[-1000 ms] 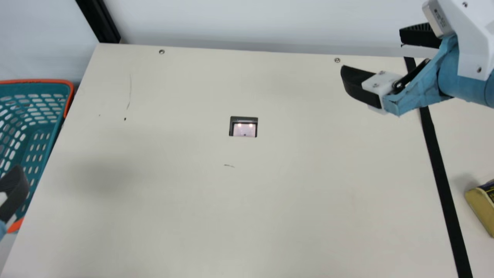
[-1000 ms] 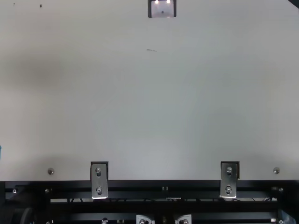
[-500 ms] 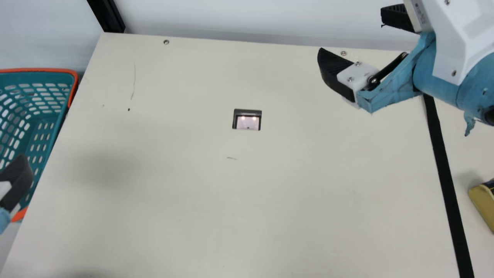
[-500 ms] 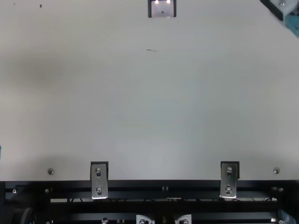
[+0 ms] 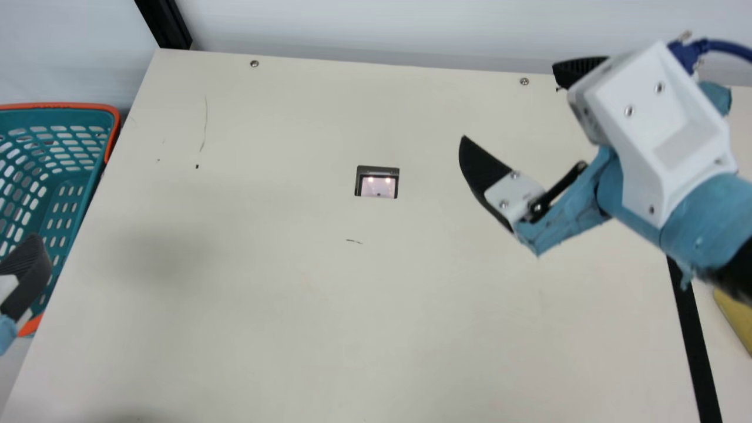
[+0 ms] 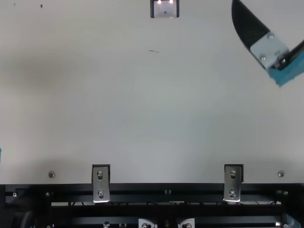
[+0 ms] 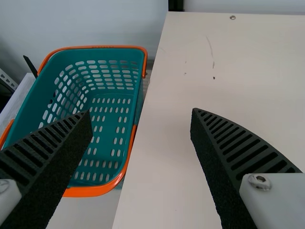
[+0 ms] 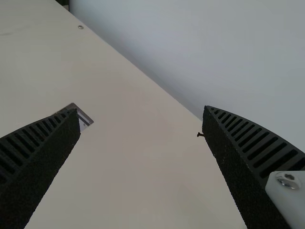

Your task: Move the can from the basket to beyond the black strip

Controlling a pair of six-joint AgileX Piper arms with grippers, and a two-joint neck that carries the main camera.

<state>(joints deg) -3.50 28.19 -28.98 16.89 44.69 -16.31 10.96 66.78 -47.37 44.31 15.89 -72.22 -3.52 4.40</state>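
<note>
Gold-coloured, the can [image 5: 733, 320] sits on the tabletop [image 5: 282, 317], beyond the black strip [image 5: 694, 346]. The right end effector [image 5: 510, 103] gapes wide and empty; the left end effector [image 5: 28, 273], near the teal basket [image 5: 73, 176], is also spread, holding nothing.

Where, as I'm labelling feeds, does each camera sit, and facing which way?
Main: on the neck, looking down across the table; left gripper, right gripper.
Top: above the table, looking steeply down; right gripper's finger.
Left wrist: left arm, facing basket and table; two fingers.
Right wrist: right arm, facing table and wall; two fingers.
Main and left wrist share the basket.
</note>
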